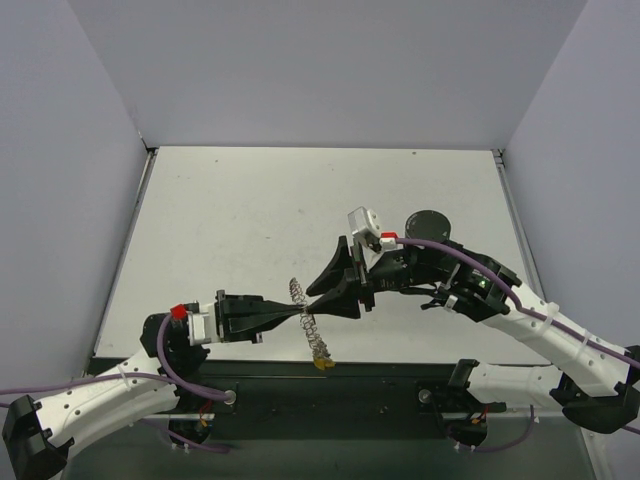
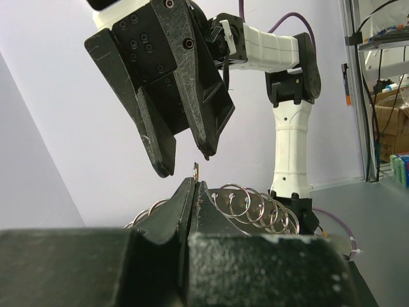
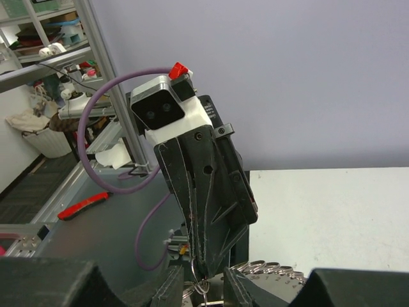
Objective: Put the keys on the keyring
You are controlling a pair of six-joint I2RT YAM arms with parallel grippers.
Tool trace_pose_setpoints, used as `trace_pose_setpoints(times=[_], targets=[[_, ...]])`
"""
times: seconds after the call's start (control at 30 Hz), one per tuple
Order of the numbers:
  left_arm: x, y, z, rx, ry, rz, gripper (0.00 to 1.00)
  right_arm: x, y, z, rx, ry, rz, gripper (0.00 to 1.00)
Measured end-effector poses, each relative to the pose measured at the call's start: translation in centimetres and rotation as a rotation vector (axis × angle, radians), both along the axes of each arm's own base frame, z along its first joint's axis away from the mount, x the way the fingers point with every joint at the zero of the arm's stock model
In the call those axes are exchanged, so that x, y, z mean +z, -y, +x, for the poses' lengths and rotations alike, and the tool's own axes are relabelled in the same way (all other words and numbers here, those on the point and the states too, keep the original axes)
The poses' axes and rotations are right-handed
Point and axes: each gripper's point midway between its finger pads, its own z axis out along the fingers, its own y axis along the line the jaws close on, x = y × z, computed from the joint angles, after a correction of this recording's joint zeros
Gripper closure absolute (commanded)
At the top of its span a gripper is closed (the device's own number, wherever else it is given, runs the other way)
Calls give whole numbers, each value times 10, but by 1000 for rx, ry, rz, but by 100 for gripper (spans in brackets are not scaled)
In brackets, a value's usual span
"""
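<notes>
Threading step, I'd say: left gripper (image 1: 297,316) is clamped tight on the keyring (image 1: 309,328) mid-coil, a yellow key (image 1: 322,365) at its near end, while the right gripper (image 1: 312,303) gapes empty just beside it, so next needs fine alignment on the wire.

Left hand (image 1: 297,317) pinched to point on keyring (image 1: 316,342) mid-length, over near edge of tabletop (image 1: 250,210). Keyring edge-on, spring-like, running upper left to lower right. Yellowish bit at lower end, possibly key (image 1: 322,365). Right hand (image 1: 313,302) faces it from right, fingers spread, tips just beside coil.
</notes>
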Motion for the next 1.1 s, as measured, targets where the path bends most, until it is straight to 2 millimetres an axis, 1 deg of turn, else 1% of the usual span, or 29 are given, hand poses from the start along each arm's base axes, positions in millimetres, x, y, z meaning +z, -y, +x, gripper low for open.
trace_pose_setpoints(times=[0.13, 0.3, 0.37, 0.6, 0.7, 0.77, 0.8, 0.87, 0.93, 0.97, 1.1], targets=[[-1, 1, 0, 0, -4, 6, 100, -3, -1, -1, 8, -11, -8, 73], [-1, 0, 0, 1, -3, 7, 100, -6, -2, -3, 12, -23, -17, 74], [-2, 0, 0, 2, -2, 7, 100, -6, -2, -3, 13, -23, -17, 77], [-1, 0, 0, 2, -2, 7, 100, -11, -2, -3, 12, -34, -30, 78], [-2, 0, 0, 2, -2, 7, 100, -12, -1, -3, 12, -38, -36, 83], [-2, 1, 1, 2, -3, 9, 100, -12, -1, -3, 12, -38, -36, 84], [-2, 1, 1, 1, -4, 10, 100, -12, -1, -3, 12, -38, -37, 88], [-3, 2, 1, 1, -7, 12, 100, -13, -1, -3, 12, -39, -38, 92], [-3, 2, 1, -2, -9, 11, 100, -13, -1, -3, 12, -38, -38, 99], [-3, 2, 1, -4, -11, 11, 100, -13, -1, -3, 12, -35, -37, 100], [-2, 2, 0, -10, -16, 5, 100, -11, -2, -3, 12, -30, -28, 100]])
